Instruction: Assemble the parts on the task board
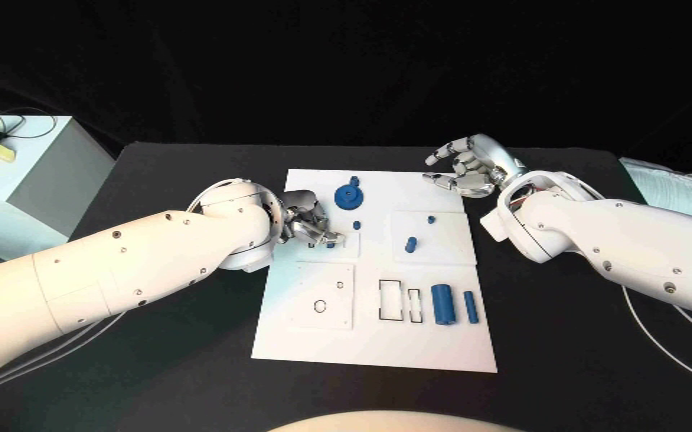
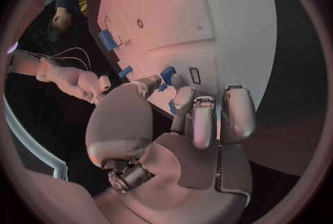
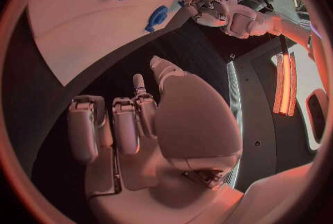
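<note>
The white task board (image 1: 375, 337) lies mid-table. On it are a blue gear (image 1: 348, 195), a small blue peg (image 1: 356, 223), a short blue piece (image 1: 411, 245) and two blue cylinders (image 1: 454, 306). My left hand (image 1: 310, 227) hovers over the board's left edge, its fingertips just left of the peg, and I see a small blue block between them. The left wrist view shows the thumb tip close to a blue part (image 2: 166, 74) on the board (image 2: 208, 7). My right hand (image 1: 469, 167) hangs off the board's far right corner, loosely curled and holding nothing; its wrist view shows the gear (image 3: 157, 17).
A pale box (image 1: 29, 182) stands at the table's left edge and a light object (image 1: 656, 182) at the right edge. The board has rectangular slots (image 1: 392, 297) and an oval slot (image 1: 319, 306) on its near half. Black table surrounds the board.
</note>
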`<control>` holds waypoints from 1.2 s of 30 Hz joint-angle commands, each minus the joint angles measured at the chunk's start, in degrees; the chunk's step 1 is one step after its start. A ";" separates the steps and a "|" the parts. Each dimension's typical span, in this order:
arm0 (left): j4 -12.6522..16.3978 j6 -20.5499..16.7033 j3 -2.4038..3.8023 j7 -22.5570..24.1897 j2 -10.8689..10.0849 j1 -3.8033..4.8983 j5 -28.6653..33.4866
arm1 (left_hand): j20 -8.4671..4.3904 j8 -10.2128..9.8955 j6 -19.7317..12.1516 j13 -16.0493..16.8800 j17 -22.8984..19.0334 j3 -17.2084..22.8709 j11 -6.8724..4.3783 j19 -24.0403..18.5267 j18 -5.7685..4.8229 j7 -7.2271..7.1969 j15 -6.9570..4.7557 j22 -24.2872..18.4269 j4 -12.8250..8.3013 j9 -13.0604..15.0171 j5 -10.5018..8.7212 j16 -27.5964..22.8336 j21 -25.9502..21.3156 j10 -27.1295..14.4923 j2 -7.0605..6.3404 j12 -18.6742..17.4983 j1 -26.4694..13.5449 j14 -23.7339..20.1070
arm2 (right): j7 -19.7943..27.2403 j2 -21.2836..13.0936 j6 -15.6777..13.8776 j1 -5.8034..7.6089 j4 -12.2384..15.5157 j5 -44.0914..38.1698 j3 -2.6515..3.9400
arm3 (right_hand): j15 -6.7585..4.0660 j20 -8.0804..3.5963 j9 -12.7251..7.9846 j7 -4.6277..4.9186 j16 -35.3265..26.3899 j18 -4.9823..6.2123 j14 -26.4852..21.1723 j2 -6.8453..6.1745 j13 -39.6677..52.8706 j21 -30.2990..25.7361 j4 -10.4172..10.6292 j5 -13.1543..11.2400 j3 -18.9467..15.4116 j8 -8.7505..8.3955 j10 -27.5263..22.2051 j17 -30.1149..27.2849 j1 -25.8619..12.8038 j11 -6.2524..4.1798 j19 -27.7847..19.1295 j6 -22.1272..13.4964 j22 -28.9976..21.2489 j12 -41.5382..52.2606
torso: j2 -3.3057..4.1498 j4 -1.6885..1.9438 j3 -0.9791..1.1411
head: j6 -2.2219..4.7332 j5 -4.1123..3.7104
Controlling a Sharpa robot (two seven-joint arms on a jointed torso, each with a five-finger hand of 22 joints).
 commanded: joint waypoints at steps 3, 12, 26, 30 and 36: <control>0.18 0.65 -0.22 -0.60 -0.03 -0.31 0.42 | -0.28 -0.42 0.01 0.00 14.04 -1.31 0.00 0.16 -0.81 0.15 -0.25 -0.02 0.07 0.09 -0.94 0.13 -0.29 -0.22 0.10 -0.22 -1.16 5.80 | 0.32 -0.06 0.54 -0.12 0.10 -0.18 0.01 | 0.20 0.17 -0.07 0.00 -0.35 0.52 5.19 -0.26 7.38 -0.26 0.10 0.29 0.33 -0.11 -0.40 11.39 -0.55 0.07 3.88 -0.45 11.01 -0.34 | 0.05 0.03 -0.04 | 0.07 -0.01; 0.71 0.26 0.03 -0.55 -0.26 -0.35 0.96 | -0.33 -0.64 0.12 0.12 14.04 -3.76 -0.08 0.18 -0.81 0.04 -0.32 0.04 0.06 0.28 -7.92 0.13 -0.34 -0.18 1.41 -0.20 -1.69 5.80 | 0.34 -0.13 0.53 -0.23 0.17 -0.16 0.01 | 0.20 0.17 -0.07 0.00 -0.35 0.52 5.19 -0.26 7.38 -0.26 0.10 0.29 0.33 -0.11 -0.40 11.39 -0.55 0.07 3.88 -0.45 11.01 -0.34 | 0.07 0.03 0.00 | 0.02 -0.02; 2.45 3.43 4.81 -0.46 -1.05 -1.19 4.16 | -0.32 -0.86 -0.25 -0.66 13.81 -4.17 -0.02 -0.14 -0.70 0.11 -0.28 -0.55 -0.07 0.38 -8.29 -0.05 -0.63 -0.77 2.14 -0.70 -0.24 5.72 | 0.45 -0.08 0.49 -0.34 0.06 -0.09 0.01 | 0.21 0.17 -0.08 0.00 -0.35 0.53 5.19 -0.23 7.40 -0.28 0.18 0.30 0.34 -0.10 -0.37 11.40 -0.66 0.08 3.87 -0.45 10.99 -0.30 | -0.11 0.04 0.03 | 0.41 0.02; 2.17 4.07 5.63 -0.45 -1.09 -1.22 5.11 | -0.31 -0.92 -0.35 -0.91 13.70 -4.24 0.00 -0.25 -0.66 0.14 -0.26 -0.75 -0.04 0.40 -8.36 -0.13 -0.73 -0.96 2.25 -0.85 0.14 5.68 | 0.54 0.04 0.44 -0.48 -0.05 -0.07 0.01 | 0.21 0.17 -0.08 0.00 -0.32 0.52 5.21 -0.16 7.40 -0.26 0.26 0.33 0.38 -0.10 -0.37 11.45 -0.77 0.08 3.88 -0.45 11.02 -0.30 | -0.07 0.04 0.02 | 0.86 -0.02; 1.70 5.68 7.12 -0.46 -1.29 -1.23 7.47 | -0.05 -1.69 -1.40 -2.47 12.51 -4.44 0.42 -1.19 -0.36 0.61 0.06 -2.44 -0.06 0.35 -8.11 -1.05 -1.58 -2.40 3.64 -1.89 2.54 5.23 | 0.57 0.12 0.43 -0.56 -0.25 0.03 0.01 | 0.21 0.17 -0.08 0.00 -0.32 0.52 5.21 -0.16 7.40 -0.26 0.26 0.33 0.38 -0.10 -0.37 11.45 -0.77 0.08 3.88 -0.45 11.02 -0.30 | 0.05 -0.04 0.00 | 1.20 -0.13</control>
